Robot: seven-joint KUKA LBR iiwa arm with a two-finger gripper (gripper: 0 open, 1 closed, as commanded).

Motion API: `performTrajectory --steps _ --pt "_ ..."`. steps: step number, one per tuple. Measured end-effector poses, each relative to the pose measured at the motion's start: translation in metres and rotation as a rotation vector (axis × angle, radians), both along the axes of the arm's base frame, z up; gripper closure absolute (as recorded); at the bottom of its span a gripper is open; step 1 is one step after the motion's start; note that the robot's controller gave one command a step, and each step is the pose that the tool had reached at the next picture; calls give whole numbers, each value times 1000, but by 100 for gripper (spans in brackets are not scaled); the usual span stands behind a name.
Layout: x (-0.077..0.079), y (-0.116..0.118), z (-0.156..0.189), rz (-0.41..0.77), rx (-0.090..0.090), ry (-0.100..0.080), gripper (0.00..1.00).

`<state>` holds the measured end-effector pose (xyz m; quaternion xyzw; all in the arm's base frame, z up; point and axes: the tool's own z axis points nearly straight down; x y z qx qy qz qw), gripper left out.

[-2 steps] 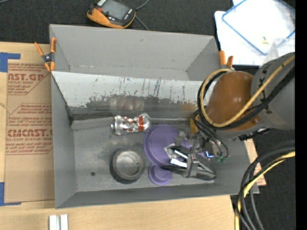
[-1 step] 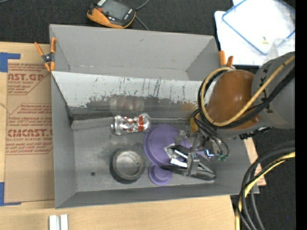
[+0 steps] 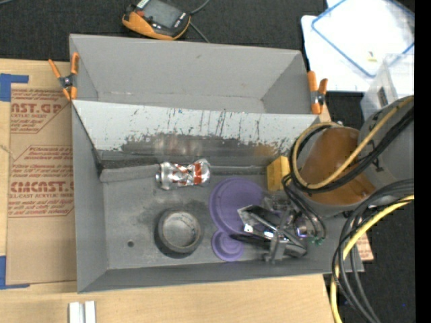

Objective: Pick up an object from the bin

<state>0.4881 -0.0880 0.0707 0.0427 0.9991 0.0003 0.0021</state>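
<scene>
Toward the near right corner of the bin (image 3: 182, 66), saw gripper (image 3: 273, 233) low over purple disc (image 3: 232, 197) and small purple cap (image 3: 225, 246) (grip state impossible to tell); leftward, crushed can (image 3: 183, 173), grey ring (image 3: 178, 231).

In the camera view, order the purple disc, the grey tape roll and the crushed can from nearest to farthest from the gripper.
1. Purple disc, right beside the gripper, on the bin's right side.
2. Grey tape roll, front middle of the floor.
3. Crushed can, farther back, by the rear slope.
</scene>
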Motion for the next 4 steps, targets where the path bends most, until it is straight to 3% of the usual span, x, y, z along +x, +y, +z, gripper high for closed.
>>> performTrajectory --steps 1,2,3,4 --pt "-7 -1 53 184 -2 -12 0" --pt "1 2 2 8 2 -4 0" --pt "-2 6 1 189 -5 -26 0" --pt "2 5 3 19 5 -7 100"
